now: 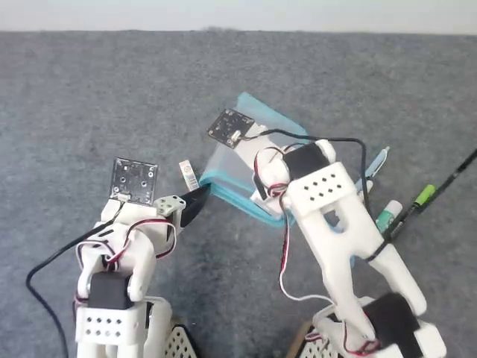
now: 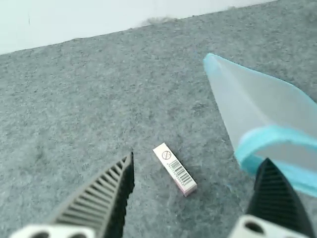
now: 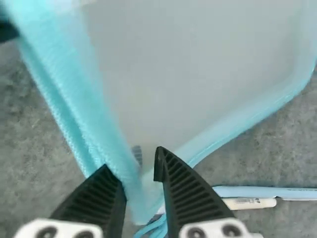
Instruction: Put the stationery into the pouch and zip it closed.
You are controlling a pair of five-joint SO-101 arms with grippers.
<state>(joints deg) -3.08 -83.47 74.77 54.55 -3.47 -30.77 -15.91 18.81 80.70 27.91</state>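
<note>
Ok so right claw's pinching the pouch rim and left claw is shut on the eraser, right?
Not quite. The left claw is open; the eraser lies loose on the carpet, per the left wrist view. The right claw does pinch the pouch rim.

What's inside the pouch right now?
Nothing shows through the cloudy wall of the pouch. The pens and eraser lie outside on the mat. The part under the right gripper is covered.

A fuzzy grey felt-like surface (image 1: pixel 82 97) against a plain white wall (image 1: pixel 238 13).
The covering reaches the far edge and meets the wall in a straight line under soft, even light.
</note>
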